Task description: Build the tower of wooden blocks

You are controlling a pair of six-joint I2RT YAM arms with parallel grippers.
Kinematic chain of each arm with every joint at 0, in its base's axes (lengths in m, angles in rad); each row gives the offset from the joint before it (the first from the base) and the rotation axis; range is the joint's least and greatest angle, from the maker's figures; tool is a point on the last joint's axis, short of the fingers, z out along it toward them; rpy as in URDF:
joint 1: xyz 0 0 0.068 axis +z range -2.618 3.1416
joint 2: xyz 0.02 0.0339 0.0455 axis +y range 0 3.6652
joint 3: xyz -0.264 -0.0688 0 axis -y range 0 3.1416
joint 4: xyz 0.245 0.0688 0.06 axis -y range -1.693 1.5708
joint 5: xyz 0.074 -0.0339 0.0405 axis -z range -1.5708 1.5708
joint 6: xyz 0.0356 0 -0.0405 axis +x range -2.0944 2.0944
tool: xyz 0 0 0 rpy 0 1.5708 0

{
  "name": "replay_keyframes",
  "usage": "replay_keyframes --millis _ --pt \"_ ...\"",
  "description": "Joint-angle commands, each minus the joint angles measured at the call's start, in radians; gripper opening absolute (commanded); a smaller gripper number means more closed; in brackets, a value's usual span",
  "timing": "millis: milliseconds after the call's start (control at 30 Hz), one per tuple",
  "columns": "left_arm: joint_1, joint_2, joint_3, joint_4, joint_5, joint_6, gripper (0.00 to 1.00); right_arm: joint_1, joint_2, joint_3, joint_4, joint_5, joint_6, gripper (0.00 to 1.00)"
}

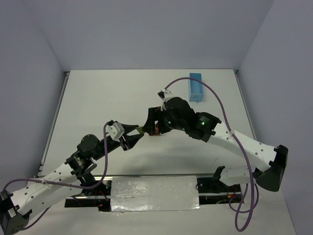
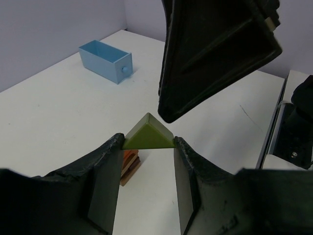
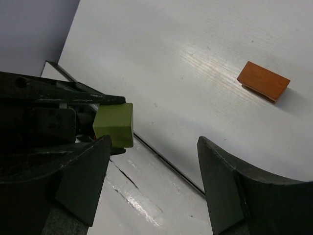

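My left gripper [image 2: 148,143] is shut on the olive-green triangular block [image 2: 148,133] and holds it by its two ends above the table. The wood block tower [image 2: 130,164], a short stack of brown and orange pieces, stands just beyond and below it, partly hidden by my left finger. In the top view the triangle [image 1: 140,130] is just left of the tower [image 1: 156,131]. My right gripper [image 3: 154,143] is open and empty, hovering over the tower, whose orange top [image 3: 263,81] shows from above. The triangle [image 3: 114,124] also shows there.
A light-blue rectangular tray [image 1: 195,87] lies at the far right of the table, also in the left wrist view [image 2: 105,59]. My right gripper's finger [image 2: 215,54] hangs close above the triangle. The table's near edge [image 3: 166,159] shows in the right wrist view.
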Motion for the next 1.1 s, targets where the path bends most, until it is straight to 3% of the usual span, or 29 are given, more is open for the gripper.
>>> replay_keyframes --millis 0,333,567,800,933,1067 --pt "-0.006 -0.016 -0.006 0.059 0.035 0.035 0.0 0.018 0.018 0.058 0.031 -0.002 0.005 0.78" --pt "-0.006 0.009 0.005 0.047 0.036 0.041 0.0 0.056 0.058 0.091 0.07 -0.001 -0.031 0.72" --pt "-0.006 0.006 0.009 0.042 0.043 0.043 0.0 0.059 0.102 0.13 0.033 -0.007 -0.055 0.6" --pt "-0.007 -0.004 0.011 0.037 0.044 0.044 0.0 0.059 0.118 0.133 0.042 -0.007 -0.054 0.59" --pt "-0.006 -0.001 0.012 0.034 0.04 0.046 0.0 0.059 0.127 0.145 0.03 -0.044 -0.058 0.47" --pt "-0.006 -0.001 0.014 0.031 0.029 0.046 0.01 0.059 0.127 0.144 0.027 -0.068 -0.064 0.27"
